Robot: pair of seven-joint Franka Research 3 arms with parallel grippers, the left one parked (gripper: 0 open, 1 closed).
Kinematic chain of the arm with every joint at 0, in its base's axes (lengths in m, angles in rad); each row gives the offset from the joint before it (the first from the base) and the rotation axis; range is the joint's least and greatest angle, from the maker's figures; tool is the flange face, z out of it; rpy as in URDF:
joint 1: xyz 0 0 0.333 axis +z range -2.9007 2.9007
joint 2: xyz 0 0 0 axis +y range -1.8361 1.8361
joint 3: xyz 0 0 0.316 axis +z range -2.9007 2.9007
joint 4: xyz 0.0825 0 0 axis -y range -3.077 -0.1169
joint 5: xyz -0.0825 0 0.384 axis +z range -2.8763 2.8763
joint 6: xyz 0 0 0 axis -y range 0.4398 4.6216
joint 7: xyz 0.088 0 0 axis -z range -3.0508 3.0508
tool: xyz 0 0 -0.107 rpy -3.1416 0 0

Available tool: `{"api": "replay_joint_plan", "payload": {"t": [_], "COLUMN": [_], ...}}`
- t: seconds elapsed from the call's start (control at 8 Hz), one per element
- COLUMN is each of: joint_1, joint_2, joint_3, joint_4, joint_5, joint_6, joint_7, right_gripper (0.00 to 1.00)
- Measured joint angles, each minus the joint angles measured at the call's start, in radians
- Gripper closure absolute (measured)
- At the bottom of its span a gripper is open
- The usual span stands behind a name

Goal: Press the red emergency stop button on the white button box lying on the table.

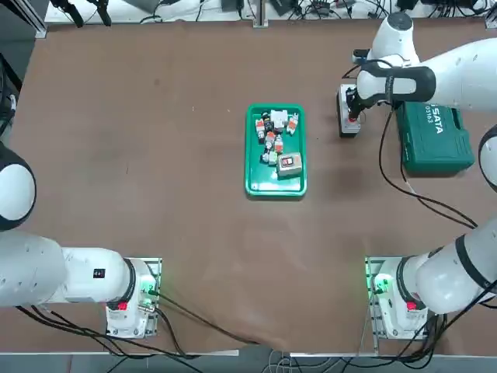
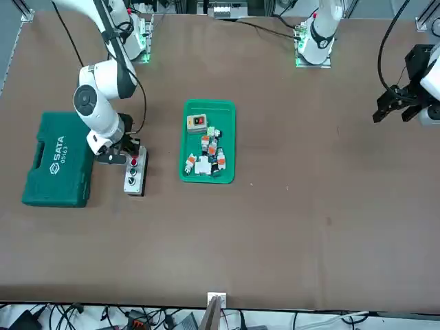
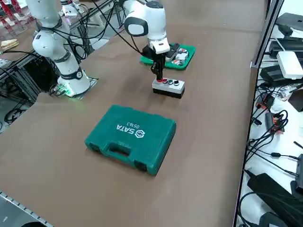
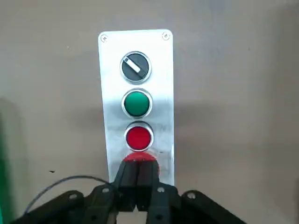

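Note:
The white button box [image 4: 112, 93] lies on the brown table [image 1: 155, 194] at the far right, next to a green case. A black switch, a green button and a small flush red button run along it. At its end a wider red emergency stop button [image 4: 140, 157] peeks out from under my fingertips, mostly covered. My right gripper [image 4: 138, 170] is shut, holds nothing and points straight down at that red knob. I cannot tell whether the tips touch it. The overhead view shows the gripper [image 1: 353, 110] over the box [image 1: 344, 93], and from the side the gripper [image 3: 158, 74] stands at the box's [image 3: 170, 90] red end.
A big green tool case [image 1: 435, 136] lies right beside the box, on the side away from the table's centre. A green tray [image 1: 250, 148] with several small parts and a grey box [image 1: 289, 163] sits mid-table. Cables hang from my wrist.

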Motion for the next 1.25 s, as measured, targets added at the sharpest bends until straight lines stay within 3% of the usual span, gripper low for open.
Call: {"api": "replay_joint_plan", "payload": {"t": [0.38, 0.5, 0.88, 1.12, 1.25], "joint_1": [-0.001, -0.002, -0.024, -0.067, -0.084], "joint_2": [-0.008, -0.028, -0.160, -0.187, -0.185], "joint_3": [-0.001, -0.004, -0.016, -0.020, -0.021], "joint_4": [0.001, 0.013, 0.209, 0.417, 0.483], "joint_5": [0.000, 0.000, 0.000, 0.000, -0.002], "joint_6": [-0.013, -0.070, -0.458, -0.705, -0.744], "joint_7": [0.001, 0.001, 0.000, -0.009, -0.020], "right_gripper": [0.99, 0.99, 0.97, 0.64, 0.44]}}
